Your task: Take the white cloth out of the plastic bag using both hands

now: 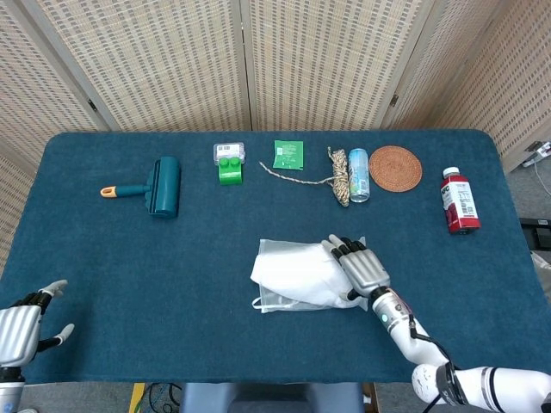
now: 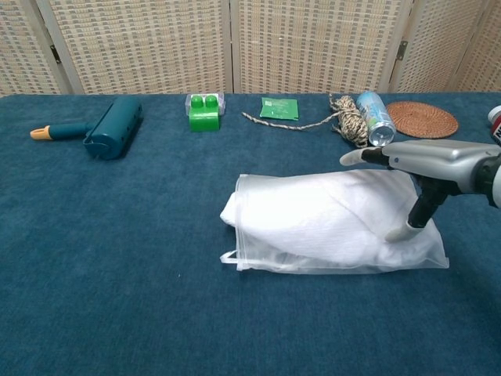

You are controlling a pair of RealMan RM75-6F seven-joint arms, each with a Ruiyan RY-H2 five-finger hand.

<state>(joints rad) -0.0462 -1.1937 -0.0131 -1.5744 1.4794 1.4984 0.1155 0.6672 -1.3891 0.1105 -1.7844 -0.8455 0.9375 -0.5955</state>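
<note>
The clear plastic bag lies in the middle of the blue table with its mouth facing left. The white cloth is folded inside and bulges out a little at the mouth. My right hand hovers flat over the bag's right end, fingers stretched out, and its thumb tip presses down on the plastic. It grips nothing. My left hand stays at the table's near left corner, far from the bag, with its fingers apart and nothing in it.
Along the back of the table stand a teal lint roller, a green block, a green packet, a rope bundle, a can, a woven coaster and a red bottle.
</note>
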